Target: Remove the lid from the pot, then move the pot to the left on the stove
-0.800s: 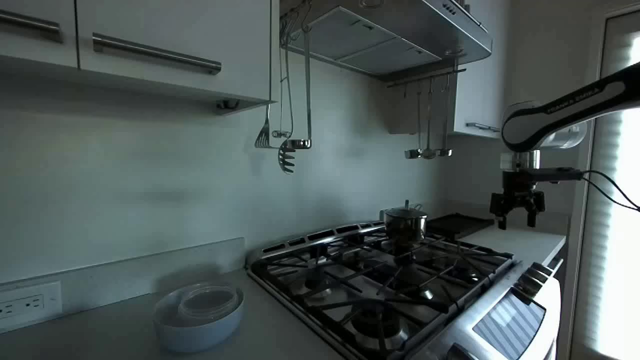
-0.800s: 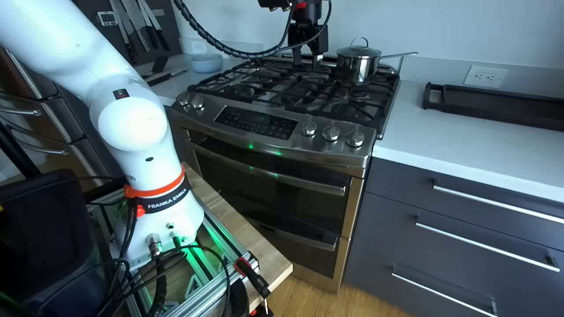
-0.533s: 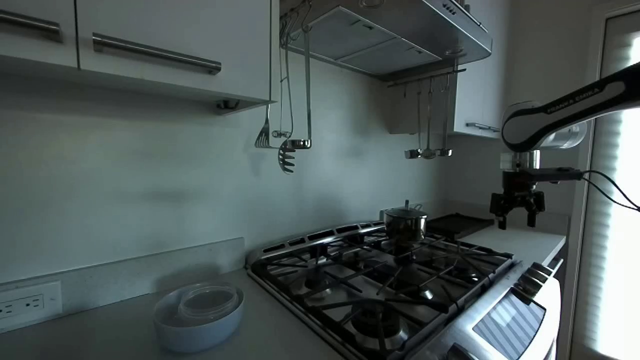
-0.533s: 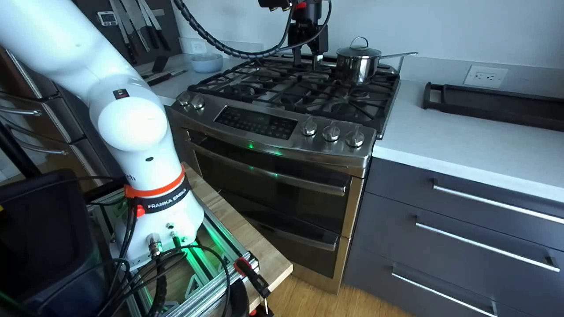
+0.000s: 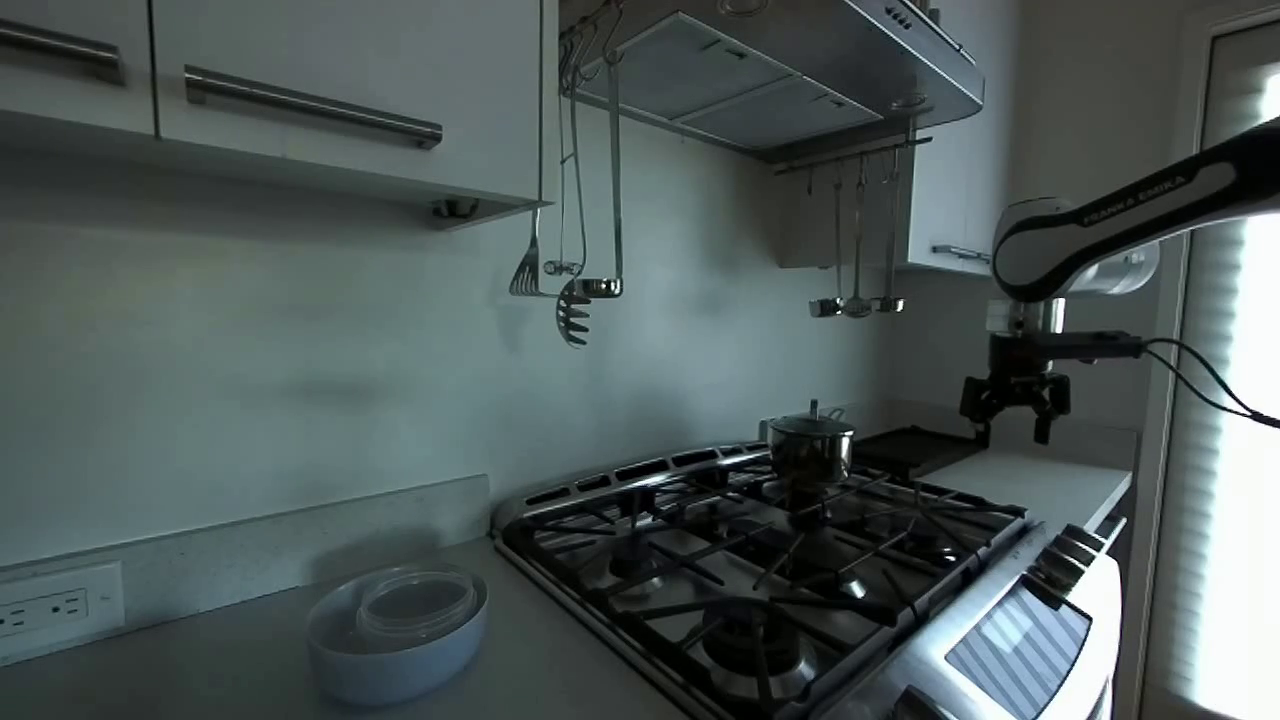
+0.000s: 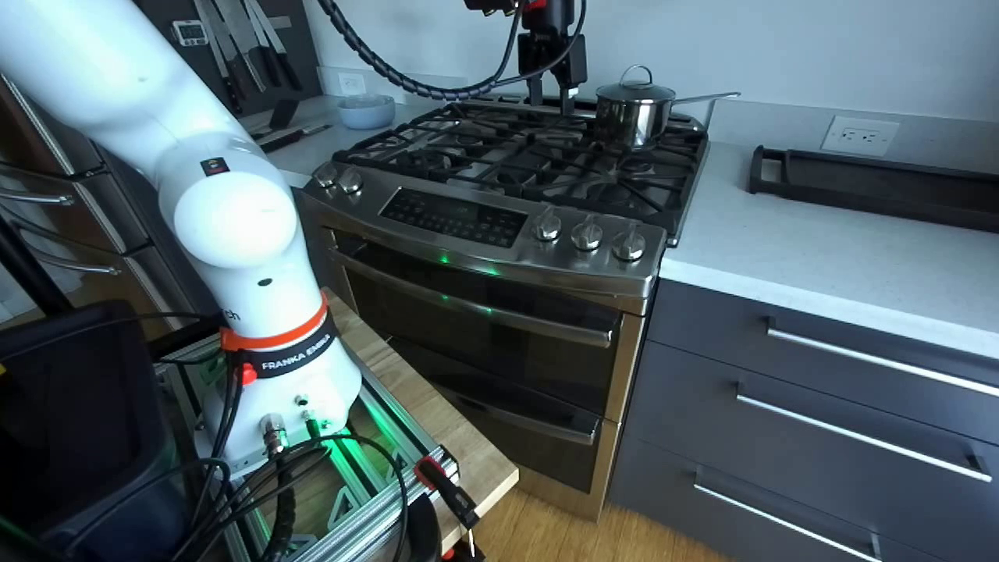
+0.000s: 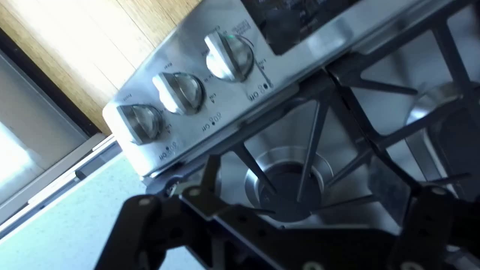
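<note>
The steel pot (image 5: 812,460) stands upright on the far grates of the stove (image 5: 985,585) in an exterior view. The round lid (image 5: 812,427) sits on it. The pot (image 6: 634,123) and lid (image 6: 637,90), with its loop handle upright, also show in an exterior view; the pot's long handle points right. My gripper (image 5: 1012,432) is open and empty, held above the stove's front part, apart from the pot. It also shows in an exterior view (image 6: 552,100), left of the pot in the picture. In the wrist view my open fingers (image 7: 300,180) frame a burner; pot and lid are out of view.
A flat dark tray (image 6: 882,187) lies on the counter beside the stove. White bowls (image 5: 395,640) stand on the counter at the stove's other side. Utensils (image 5: 600,288) hang from the rail under the hood (image 5: 740,85). Knobs (image 7: 176,93) line the stove's front.
My gripper has moved slightly up and across, leftward in one exterior picture and slightly rightward in the other. It stays open. The pot and lid have not moved.
</note>
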Controlling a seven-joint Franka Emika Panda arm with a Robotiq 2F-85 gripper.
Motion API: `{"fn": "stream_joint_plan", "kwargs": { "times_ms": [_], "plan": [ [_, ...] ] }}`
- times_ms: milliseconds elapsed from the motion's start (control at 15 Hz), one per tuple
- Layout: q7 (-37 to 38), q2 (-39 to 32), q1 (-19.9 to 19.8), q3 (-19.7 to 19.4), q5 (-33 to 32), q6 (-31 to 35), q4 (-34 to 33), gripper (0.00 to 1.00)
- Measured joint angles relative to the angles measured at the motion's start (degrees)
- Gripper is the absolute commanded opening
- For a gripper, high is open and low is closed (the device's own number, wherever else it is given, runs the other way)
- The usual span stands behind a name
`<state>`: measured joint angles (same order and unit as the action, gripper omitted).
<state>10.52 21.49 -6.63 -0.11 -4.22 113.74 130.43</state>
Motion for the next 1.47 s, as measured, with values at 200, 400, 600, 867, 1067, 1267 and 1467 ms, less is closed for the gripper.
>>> {"fn": "stream_joint_plan", "kwargs": {
  "times_ms": [200, 400, 600, 867, 1067, 1267, 1467],
  "plan": [
    [4.5, -3.9, 1.2, 2.3, 0.2, 3.7, -4.5, 1.0],
    [9.7, -9.3, 2.4, 4.9, -0.8, 6.9, -10.7, 1.0],
    [16.8, -15.7, 3.2, 6.5, -4.3, 10.1, -17.2, 1.0],
    [25.4, -24.4, 4.6, 6.2, -9.6, 13.3, -25.2, 1.0],
    [27.1, -29.9, 6.3, 5.1, -11.0, 15.8, -30.4, 1.0],
    [27.1, -34.7, 8.4, 3.5, -12.7, 19.1, -34.8, 1.0],
    [26.7, -38.6, 9.8, 2.1, -12.8, 21.4, -38.1, 1.0]
  ]
}}
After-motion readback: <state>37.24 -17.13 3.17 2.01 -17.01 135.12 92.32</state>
